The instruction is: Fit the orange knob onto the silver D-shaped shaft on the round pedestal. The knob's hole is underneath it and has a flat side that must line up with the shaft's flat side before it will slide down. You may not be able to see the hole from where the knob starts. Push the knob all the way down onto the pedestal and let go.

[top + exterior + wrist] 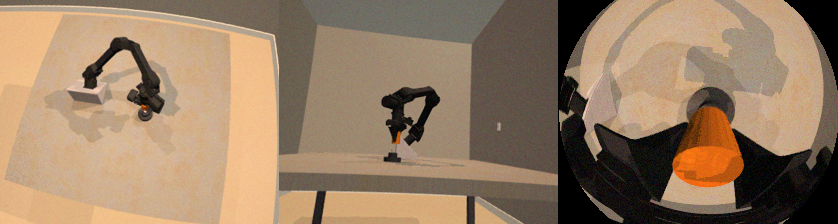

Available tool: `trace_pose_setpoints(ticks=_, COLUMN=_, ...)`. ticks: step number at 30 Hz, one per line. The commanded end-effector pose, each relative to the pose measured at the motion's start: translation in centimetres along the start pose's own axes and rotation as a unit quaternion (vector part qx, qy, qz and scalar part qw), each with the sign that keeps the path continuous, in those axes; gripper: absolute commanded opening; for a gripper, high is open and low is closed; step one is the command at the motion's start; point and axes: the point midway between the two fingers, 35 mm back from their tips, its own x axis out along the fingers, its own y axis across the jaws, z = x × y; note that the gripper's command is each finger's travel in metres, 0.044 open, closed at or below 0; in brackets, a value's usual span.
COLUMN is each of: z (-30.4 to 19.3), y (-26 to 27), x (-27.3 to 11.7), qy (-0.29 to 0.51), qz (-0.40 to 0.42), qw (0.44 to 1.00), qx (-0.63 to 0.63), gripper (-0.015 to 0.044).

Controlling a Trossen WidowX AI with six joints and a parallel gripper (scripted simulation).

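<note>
The six-joint arm (120, 43) (420, 93) rises from a pale, slanted-sided block (86, 95) (407, 150) (602, 105) on the table (141, 170) (491, 170) and bends over toward the round pedestal (145, 115) (392, 158) (726, 97), its gripper (144, 105) (396, 137) (708, 130) directed downward. The gripper is closed on the orange knob (144, 107) (398, 137) (708, 145), one finger on either side, as the wrist view shows. In the exterior view the knob is held above the dark, stepped pedestal, its lower end apart from the pedestal's body; the thin shaft (396, 148) stands upright between them. Whether the shaft's tip meets the knob's underside cannot be told, nor can the alignment of the flat sides, the hole being hidden. In the wrist view the knob's narrower end overlaps the pedestal, and its broad, bright face is nearest the camera.
</note>
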Motion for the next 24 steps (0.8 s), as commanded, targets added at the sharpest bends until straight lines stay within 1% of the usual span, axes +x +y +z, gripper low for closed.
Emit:
trace_pose_setpoints(ticks=1, z=-0.89, y=-0.34, x=0.13, qy=0.002, qz=-0.003, qw=1.0, qx=-0.002, gripper=0.0)
trace_pose_setpoints(ticks=7, z=-0.88, y=-0.32, x=0.12, qy=0.002, qz=-0.003, qw=0.999, qx=-0.034, gripper=0.0)
trace_pose_setpoints(ticks=16, z=-1.14, y=-0.54, x=0.14, qy=0.002, qz=-0.003, qw=0.988, qx=-0.153, gripper=0.0)
trace_pose_setpoints(ticks=24, z=-1.15, y=-0.55, x=0.13, qy=0.003, qz=-0.003, qw=0.962, qx=-0.273, gripper=0.0)
